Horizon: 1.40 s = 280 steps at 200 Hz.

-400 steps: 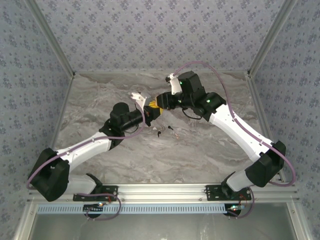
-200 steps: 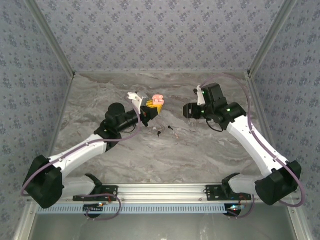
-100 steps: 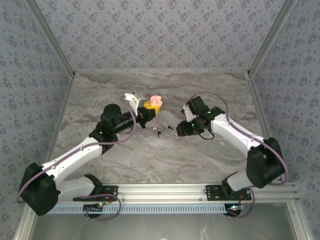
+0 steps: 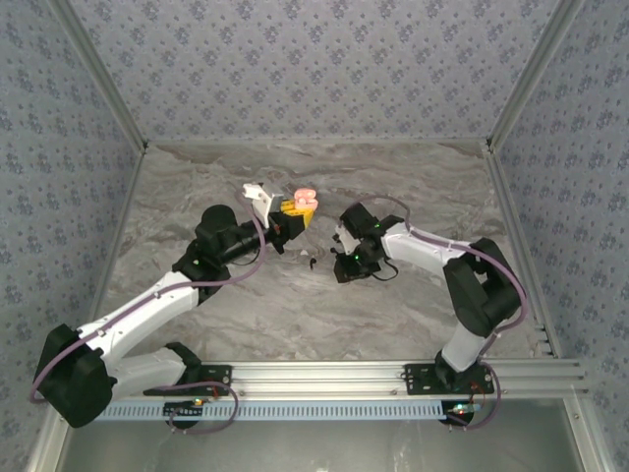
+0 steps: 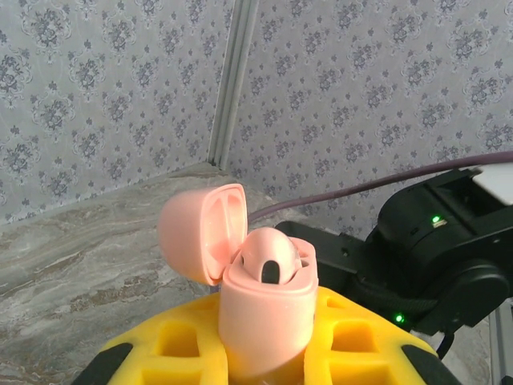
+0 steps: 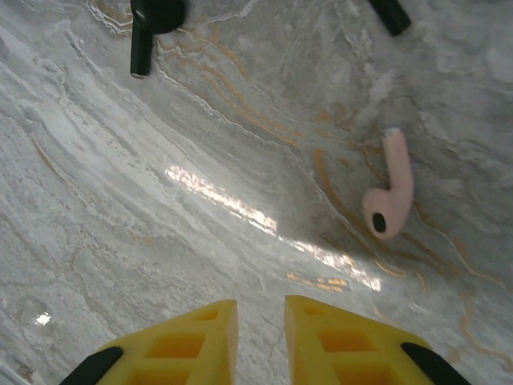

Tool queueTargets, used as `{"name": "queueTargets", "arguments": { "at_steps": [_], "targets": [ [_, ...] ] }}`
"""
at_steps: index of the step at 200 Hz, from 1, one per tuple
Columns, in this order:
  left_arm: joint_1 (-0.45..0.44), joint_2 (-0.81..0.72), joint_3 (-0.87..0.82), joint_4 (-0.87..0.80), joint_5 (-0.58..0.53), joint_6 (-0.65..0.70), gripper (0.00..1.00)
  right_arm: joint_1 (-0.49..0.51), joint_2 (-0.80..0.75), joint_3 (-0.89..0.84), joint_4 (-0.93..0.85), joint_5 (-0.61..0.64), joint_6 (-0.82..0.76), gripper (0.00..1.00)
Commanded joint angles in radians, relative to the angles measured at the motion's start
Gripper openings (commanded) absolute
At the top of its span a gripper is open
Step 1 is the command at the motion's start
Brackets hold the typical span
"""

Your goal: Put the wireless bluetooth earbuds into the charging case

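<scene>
My left gripper point(image 5: 268, 337) is shut on the pink charging case point(image 5: 264, 309), held upright with its lid point(image 5: 196, 241) flipped open. One pink earbud point(image 5: 272, 258) sits in a case slot. In the top view the case point(image 4: 307, 200) hangs above the table's back middle, off my left gripper point(image 4: 293, 214). My right gripper point(image 6: 261, 321) hovers low over the marble, its fingers a narrow gap apart with nothing between them. A second pink earbud point(image 6: 390, 188) lies on the table ahead and right of it. A black stemmed earbud point(image 6: 148, 24) lies ahead on the left, also the black earbud point(image 4: 313, 262) left of my right gripper point(image 4: 339, 258).
The end of another black stem point(image 6: 390, 14) lies at the top edge of the right wrist view. The marble table point(image 4: 246, 305) has free room toward the near side. Patterned walls point(image 4: 314, 69) close in the back and both sides.
My right arm has moved toward the near side and dropped low over the earbuds at the table's middle, its jaws narrowing. My left arm keeps the open case, shifted slightly left.
</scene>
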Motion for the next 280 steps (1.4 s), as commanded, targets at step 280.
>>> {"name": "queueTargets", "arguments": {
  "at_steps": [280],
  "targets": [
    [-0.005, -0.015, 0.030, 0.019, 0.012, 0.021, 0.14, -0.058, 0.050, 0.185, -0.115, 0.328, 0.118, 0.28]
  ]
}}
